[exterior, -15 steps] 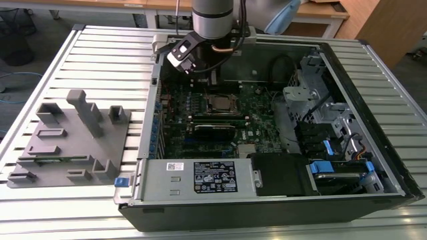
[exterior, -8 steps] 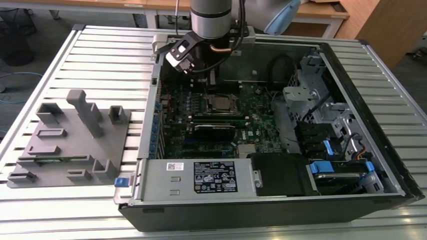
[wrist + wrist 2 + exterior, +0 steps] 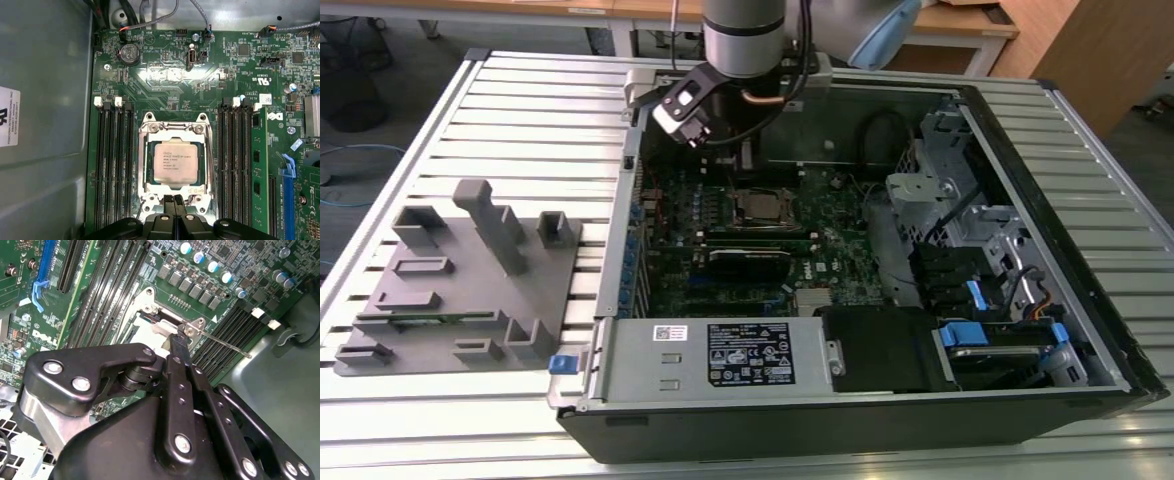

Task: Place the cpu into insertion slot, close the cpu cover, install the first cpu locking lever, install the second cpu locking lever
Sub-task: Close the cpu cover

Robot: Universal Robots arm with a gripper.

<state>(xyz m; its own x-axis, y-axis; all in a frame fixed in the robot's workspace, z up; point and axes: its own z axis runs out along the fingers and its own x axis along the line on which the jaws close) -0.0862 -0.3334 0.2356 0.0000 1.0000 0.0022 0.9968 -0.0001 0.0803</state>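
The cpu [image 3: 174,164], a pale silvery square, lies flat in the insertion slot [image 3: 150,204] on the green board. The cpu cover [image 3: 174,130], a silver frame, lies down around it. My gripper [image 3: 173,201] is shut with nothing between its fingers, its tips at one edge of the socket, just past the cover's rim. In the second wrist view my gripper [image 3: 178,341] rests beside the inner part of a thin metal locking lever [image 3: 225,345], which sticks out sideways from the socket. In the exterior view my gripper [image 3: 750,172] hangs over the cpu [image 3: 758,205] inside the open computer case.
Long black memory slots [image 3: 114,165] flank the socket on both sides. The case wall [image 3: 45,125] stands close by. A power supply [image 3: 720,355] and a drive cage [image 3: 961,200] fill the case's other parts. A grey fixture [image 3: 454,280] lies at the exterior view's left.
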